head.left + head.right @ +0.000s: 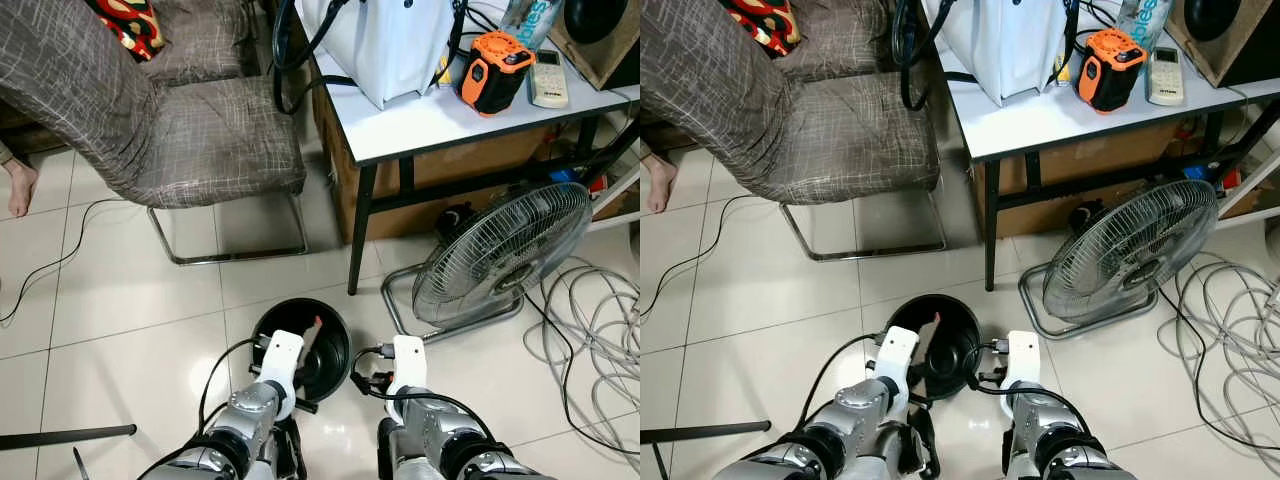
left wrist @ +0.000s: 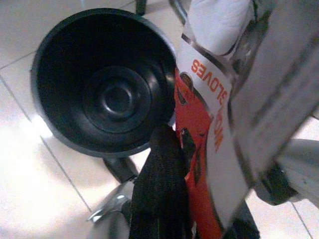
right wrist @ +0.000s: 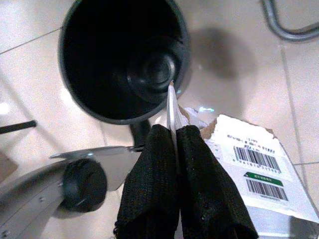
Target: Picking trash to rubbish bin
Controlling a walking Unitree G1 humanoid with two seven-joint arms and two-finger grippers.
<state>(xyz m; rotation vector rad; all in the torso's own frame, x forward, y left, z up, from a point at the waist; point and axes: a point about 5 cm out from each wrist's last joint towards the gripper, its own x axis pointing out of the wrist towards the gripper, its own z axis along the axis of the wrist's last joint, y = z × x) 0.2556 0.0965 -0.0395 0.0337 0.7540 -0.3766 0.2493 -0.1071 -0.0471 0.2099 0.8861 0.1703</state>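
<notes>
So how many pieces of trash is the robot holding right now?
2: a red glove pack in the left gripper, and a torn white barcode wrapper in the right gripper, both by the bin.

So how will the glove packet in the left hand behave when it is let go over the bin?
The packet looks like thin printed card, so it is probably light and a little floppy. Flat and light, it may flutter rather than drop straight. The left hand holds it beside the bin rim, so it could land on the edge.

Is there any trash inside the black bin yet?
No, the black bin is bare down to its round bottom, and the left pincer holds the red glove packet beside its rim.
</notes>
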